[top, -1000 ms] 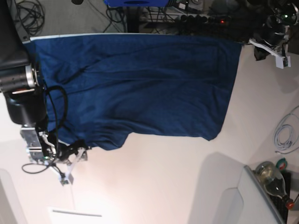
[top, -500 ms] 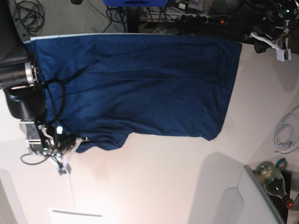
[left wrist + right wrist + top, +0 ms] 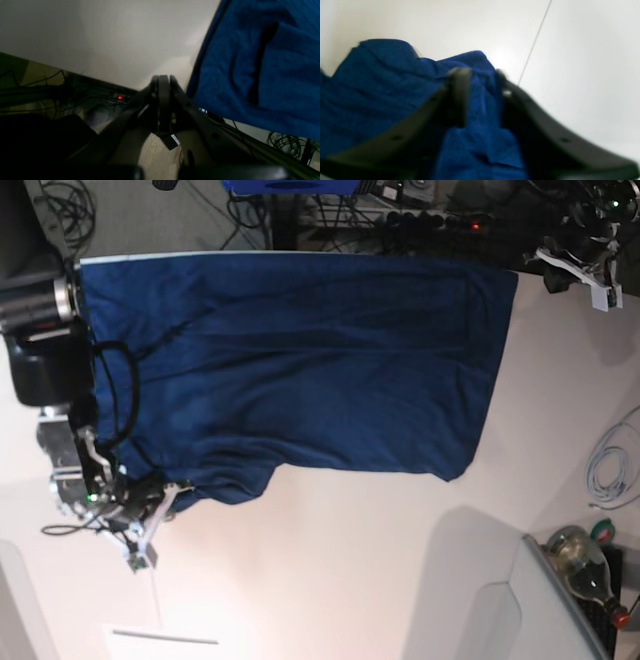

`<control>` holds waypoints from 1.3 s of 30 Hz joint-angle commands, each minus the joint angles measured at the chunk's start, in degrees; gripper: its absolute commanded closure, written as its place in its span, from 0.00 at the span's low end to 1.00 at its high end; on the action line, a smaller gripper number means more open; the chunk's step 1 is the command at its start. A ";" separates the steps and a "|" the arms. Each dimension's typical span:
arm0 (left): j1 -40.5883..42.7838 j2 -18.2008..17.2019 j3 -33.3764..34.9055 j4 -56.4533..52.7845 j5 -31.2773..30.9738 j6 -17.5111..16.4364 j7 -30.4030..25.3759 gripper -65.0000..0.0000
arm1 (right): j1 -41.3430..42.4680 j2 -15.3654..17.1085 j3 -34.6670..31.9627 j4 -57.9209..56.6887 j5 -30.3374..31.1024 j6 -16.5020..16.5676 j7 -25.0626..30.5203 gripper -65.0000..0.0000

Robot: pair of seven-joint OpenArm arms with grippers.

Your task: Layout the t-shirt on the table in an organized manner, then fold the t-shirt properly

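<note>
The t-shirt [image 3: 300, 370] lies spread along the table's [image 3: 350, 580] far edge. The right gripper [image 3: 477, 82] stands part open with sleeve cloth between its jaws, probably to tug it flat. The left gripper [image 3: 161, 82] is closed and empty, off the shirt's corner.

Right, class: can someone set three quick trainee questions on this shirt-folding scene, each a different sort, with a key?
1. True or false: the left pincer is shut and empty.
2. What sits between the right pincer fingers? A) a sponge B) t-shirt fabric C) nothing
3. Fill in: the t-shirt lies spread on the white ____.
Key: 1 true; 2 B; 3 table.
</note>
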 commanded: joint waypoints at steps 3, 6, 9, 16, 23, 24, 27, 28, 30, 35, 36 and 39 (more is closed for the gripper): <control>0.14 -0.70 -0.27 0.77 -0.89 -0.47 -1.05 1.00 | 0.62 0.34 0.18 2.12 0.14 -0.22 0.71 0.37; -0.30 -0.70 -0.27 0.68 -0.63 -0.47 -1.05 1.00 | 0.71 0.25 0.18 -0.87 0.14 -0.22 0.97 0.25; -0.38 -0.70 -0.27 0.68 -0.63 -0.47 -1.05 1.00 | 1.68 0.34 0.18 -3.77 0.14 -0.22 1.06 0.30; -0.56 -0.70 -0.27 -1.87 -0.89 -0.47 -1.05 1.00 | 3.88 0.43 0.18 -9.31 0.14 -0.05 1.06 0.82; -0.56 -0.70 -0.27 -2.84 -0.89 -0.47 -1.13 1.00 | 4.05 0.43 0.18 -9.05 0.14 0.04 1.06 1.00; -0.56 -0.70 -0.27 -2.84 -0.98 -0.47 -1.13 1.00 | 4.05 0.43 0.18 -8.08 0.14 0.04 0.97 1.00; -0.56 -0.70 -0.27 -2.57 -0.80 -0.47 -1.13 1.00 | 3.35 0.52 0.18 -2.54 0.14 0.04 0.27 1.00; -0.56 -0.70 -0.27 -2.57 -0.72 -0.47 -1.13 1.00 | 3.09 0.60 0.18 -0.43 0.14 0.04 -0.88 1.00; -0.56 -0.70 -0.27 -2.49 -0.63 -0.47 -1.13 1.00 | 2.91 1.83 0.26 3.88 0.14 0.04 -3.95 1.00; -0.56 -0.70 -0.27 -2.40 -0.72 -0.47 -1.13 1.00 | 2.56 2.45 0.26 13.90 0.14 -0.05 -9.93 1.00; -0.56 -0.70 -0.27 -2.40 -0.72 -0.47 -1.13 1.00 | 2.47 2.45 0.26 15.22 0.14 -0.13 -11.07 1.00; -0.56 -0.70 -0.27 -2.40 -0.89 -0.47 -1.13 1.00 | 2.82 2.45 0.26 15.83 0.14 -0.13 -13.10 1.00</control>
